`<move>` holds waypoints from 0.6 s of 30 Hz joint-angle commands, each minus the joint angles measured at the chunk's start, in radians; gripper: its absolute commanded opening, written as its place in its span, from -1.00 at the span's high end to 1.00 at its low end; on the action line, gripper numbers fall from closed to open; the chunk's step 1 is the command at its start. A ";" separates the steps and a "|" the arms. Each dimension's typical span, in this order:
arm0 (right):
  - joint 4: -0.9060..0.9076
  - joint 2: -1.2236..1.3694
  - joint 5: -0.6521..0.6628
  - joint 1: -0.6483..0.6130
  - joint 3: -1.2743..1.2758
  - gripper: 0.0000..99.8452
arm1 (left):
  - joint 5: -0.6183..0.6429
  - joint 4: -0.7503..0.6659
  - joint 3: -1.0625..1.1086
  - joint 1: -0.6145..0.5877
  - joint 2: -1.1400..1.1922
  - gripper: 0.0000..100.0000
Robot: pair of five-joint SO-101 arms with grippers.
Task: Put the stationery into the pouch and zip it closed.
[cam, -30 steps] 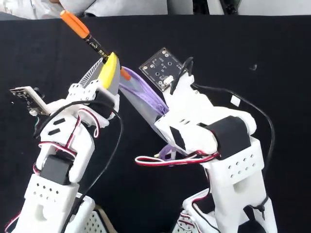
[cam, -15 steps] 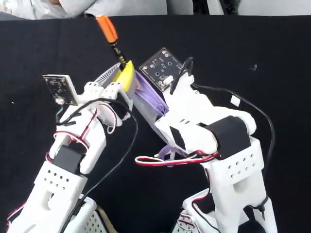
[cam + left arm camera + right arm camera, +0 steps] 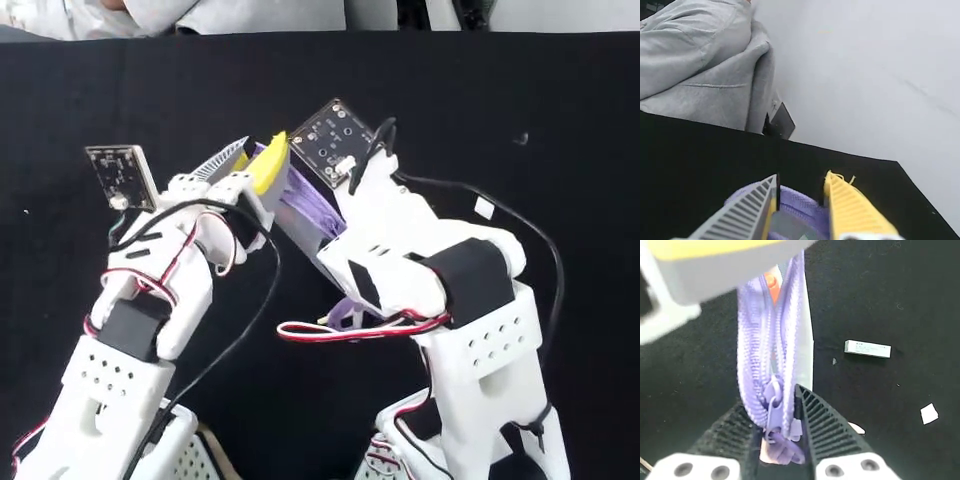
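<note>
Pouch [image 3: 767,340] was held up above the bench [image 3: 890,290], its zipper end pinched in my right end effector [image 3: 774,399], mouth unzipped. My left end effector [image 3: 800,180] sat spread and empty at that mouth. An orange item [image 3: 771,282] showed inside. I judged a white block [image 3: 867,348] on the bench and the zipping were left.

I see a black cloth-covered table [image 3: 570,110] running to the far edge, plain white wall [image 3: 865,70] behind it, faint diagonal line across that wall, small dark panel [image 3: 781,121] at the wall's foot, even soft light
</note>
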 commanded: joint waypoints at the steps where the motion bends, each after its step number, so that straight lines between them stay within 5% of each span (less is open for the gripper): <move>1: -0.011 -0.002 0.000 0.040 0.016 0.98 | 0.009 0.077 -0.139 -0.079 -0.006 0.67; 7: -0.011 0.001 0.000 0.206 -0.102 0.98 | 0.011 0.272 -0.302 -0.196 -0.005 0.68; 18: 0.048 0.001 -0.002 0.307 -0.317 0.98 | -0.003 0.278 -0.302 -0.200 0.008 0.68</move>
